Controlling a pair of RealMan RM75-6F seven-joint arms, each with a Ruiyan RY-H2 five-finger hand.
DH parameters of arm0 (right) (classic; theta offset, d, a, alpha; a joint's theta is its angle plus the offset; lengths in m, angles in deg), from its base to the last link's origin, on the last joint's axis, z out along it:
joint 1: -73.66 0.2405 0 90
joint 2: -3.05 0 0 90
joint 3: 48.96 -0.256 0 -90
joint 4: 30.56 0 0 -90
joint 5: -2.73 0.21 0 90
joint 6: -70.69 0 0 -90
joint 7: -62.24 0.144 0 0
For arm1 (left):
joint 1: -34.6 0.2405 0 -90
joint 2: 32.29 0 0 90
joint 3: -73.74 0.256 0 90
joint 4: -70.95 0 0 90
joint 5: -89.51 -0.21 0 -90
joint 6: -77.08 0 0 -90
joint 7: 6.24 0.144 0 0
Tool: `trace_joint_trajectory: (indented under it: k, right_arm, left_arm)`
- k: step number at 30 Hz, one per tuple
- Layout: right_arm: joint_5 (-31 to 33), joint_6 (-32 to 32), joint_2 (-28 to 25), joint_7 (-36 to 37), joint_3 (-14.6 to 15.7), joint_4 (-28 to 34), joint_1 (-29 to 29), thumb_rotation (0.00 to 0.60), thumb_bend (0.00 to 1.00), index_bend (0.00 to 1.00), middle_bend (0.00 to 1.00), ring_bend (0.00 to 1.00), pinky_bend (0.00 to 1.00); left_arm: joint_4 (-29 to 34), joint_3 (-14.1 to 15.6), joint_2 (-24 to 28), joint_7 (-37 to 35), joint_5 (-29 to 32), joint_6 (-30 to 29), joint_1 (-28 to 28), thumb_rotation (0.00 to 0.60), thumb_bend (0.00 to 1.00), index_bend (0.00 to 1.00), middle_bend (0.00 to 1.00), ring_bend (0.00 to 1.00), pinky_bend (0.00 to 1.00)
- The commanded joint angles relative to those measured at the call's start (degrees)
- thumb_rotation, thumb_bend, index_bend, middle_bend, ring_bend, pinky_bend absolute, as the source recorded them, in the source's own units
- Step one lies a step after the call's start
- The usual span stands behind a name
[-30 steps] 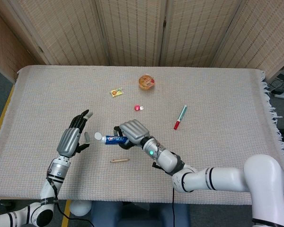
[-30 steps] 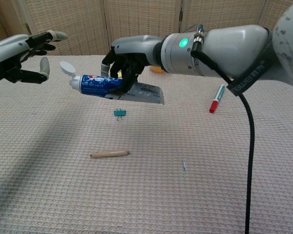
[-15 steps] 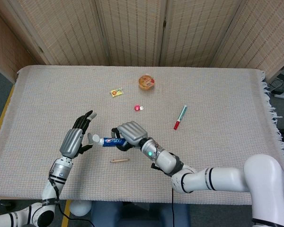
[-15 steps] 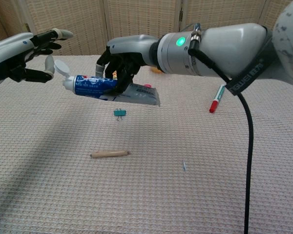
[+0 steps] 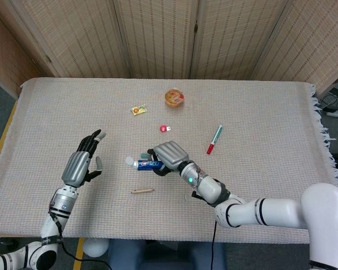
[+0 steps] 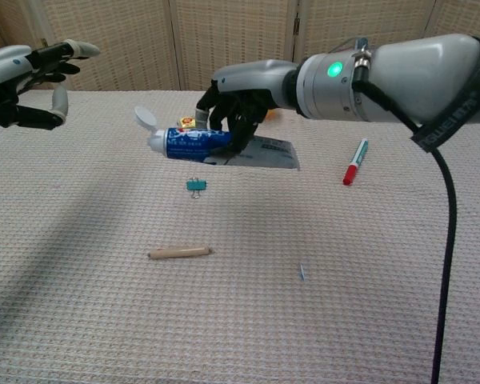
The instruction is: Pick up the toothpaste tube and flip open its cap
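Above the desk (image 5: pixel 259 112), near its front middle: toothpaste tube (image 6: pixel 194 142) held level and clear of the cloth, clamped in the right hand (image 5: pixel 170 156), fingers wrapped round the middle of the body. Cap (image 6: pixel 146 118) at the tube's left end tipped up on its hinge, apparently flipped open. Left hand (image 5: pixel 80 165) well apart from it, fingers spread, holding nothing.

Judged as the closing step: tube lifted, cap seemingly up, little left but to set the tube down. Called for next: lowering the tube to the cloth with the right hand, cap still open.

Directly beneath the tube: a small green clip (image 6: pixel 195 186); nearer the front, a wooden stick (image 6: pixel 180 253). Off to the right, a red-capped marker (image 5: pixel 214 139); further back, a red bit (image 5: pixel 164 128), a yellow packet (image 5: pixel 138 110) and a round orange thing (image 5: pixel 174 98). Plenty of bare cloth to the left and front; desk edges well away from both hands.
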Motion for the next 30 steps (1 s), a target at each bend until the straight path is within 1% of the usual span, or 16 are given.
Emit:
trace_joint_trajectory:
  k: [1, 7, 10, 13, 16, 17, 19, 20, 22, 24, 27, 28, 30]
  right_arm:
    - [-0.9, -0.1, -1.6, -0.6, 2.7, -0.5, -2.0, 0.6, 0.72, 0.71, 0.65, 0.69, 0.51]
    - [-4.5, -0.6, -1.7, -1.3, 7.2, -3.7, -5.4, 0.6, 0.72, 0.68, 0.61, 0.65, 0.48]
    - [-5.9, -1.2, -1.2, -2.5, 8.8, -5.4, -6.5, 0.6, 0.72, 0.62, 0.57, 0.61, 0.46]
    - [-5.2, -0.5, -1.2, -4.6, 10.5, -6.2, -6.9, 0.6, 0.72, 0.49, 0.48, 0.51, 0.42]
    - [-3.5, -0.2, -1.4, -6.9, 11.7, -5.8, -7.1, 0.6, 0.72, 0.24, 0.34, 0.37, 0.33]
    - [-3.1, -0.4, -1.6, -7.5, 11.9, -5.4, -7.1, 0.6, 0.72, 0.14, 0.28, 0.33, 0.3]
    - [-2.5, -1.6, -2.2, -8.7, 12.0, -4.3, -7.4, 0.6, 0.72, 0.02, 0.17, 0.25, 0.26]
    - [-2.5, -2.3, -2.7, -9.0, 11.9, -3.5, -7.6, 0.6, 0.72, 0.0, 0.12, 0.21, 0.24]
    - [-3.4, -4.7, -4.2, -8.9, 11.4, -1.4, -8.5, 0.6, 0.72, 0.0, 0.07, 0.18, 0.23]
    - [-4.5, -6.9, -6.1, -8.6, 11.1, 0.7, -9.7, 0.6, 0.72, 0.0, 0.06, 0.17, 0.22]
    - [-9.1, -12.9, -9.4, -9.2, 11.5, 3.8, -12.5, 0.6, 0.72, 0.0, 0.08, 0.2, 0.22]
    - [-12.0, -16.3, -10.4, -8.9, 11.8, 4.9, -14.3, 0.6, 0.72, 0.0, 0.11, 0.21, 0.22]
    - [-16.2, -21.1, -11.9, -8.2, 12.7, 6.2, -17.3, 0.6, 0.72, 0.0, 0.16, 0.25, 0.22]
  left_arm:
    - [-0.5, 0.3, 1.2, -0.2, 0.3, -0.4, 0.8, 0.6, 0.84, 0.0, 0.0, 0.0, 0.0]
    - [-1.2, 0.8, 3.5, 0.1, 0.5, -1.0, 2.1, 0.6, 0.83, 0.0, 0.0, 0.0, 0.0]
    - [-1.2, 1.1, 4.3, 0.2, 0.6, -1.5, 2.8, 0.6, 0.83, 0.0, 0.0, 0.0, 0.0]
    - [-1.2, 1.6, 4.8, 0.3, 0.5, -1.7, 3.4, 0.6, 0.83, 0.0, 0.0, 0.0, 0.0]
    - [-1.3, 2.2, 5.2, 0.7, 0.6, -1.6, 3.9, 0.6, 0.82, 0.0, 0.0, 0.0, 0.0]
    - [-1.4, 2.3, 5.2, 0.8, 0.6, -1.7, 4.0, 0.6, 0.81, 0.0, 0.0, 0.0, 0.0]
    - [-1.4, 2.5, 5.6, 0.9, 0.6, -1.8, 4.4, 0.6, 0.81, 0.0, 0.0, 0.0, 0.0]
    - [-1.5, 2.6, 5.8, 0.9, 0.6, -1.9, 4.5, 0.6, 0.81, 0.0, 0.0, 0.0, 0.0]
    - [-1.6, 2.7, 6.4, 0.7, 0.4, -2.2, 5.0, 0.6, 0.81, 0.0, 0.0, 0.0, 0.0]
    - [-1.7, 2.9, 7.1, 0.6, 0.2, -2.4, 5.4, 0.6, 0.81, 0.0, 0.0, 0.0, 0.0]
    - [-1.6, 3.4, 8.5, 0.4, -0.2, -2.7, 6.2, 0.6, 0.81, 0.0, 0.0, 0.0, 0.0]
    - [-1.7, 3.6, 9.0, 0.7, -0.4, -3.2, 6.6, 0.6, 0.81, 0.0, 0.0, 0.0, 0.0]
    - [-2.1, 3.9, 9.4, 1.5, -0.6, -4.2, 7.2, 0.6, 0.81, 0.0, 0.0, 0.0, 0.0]
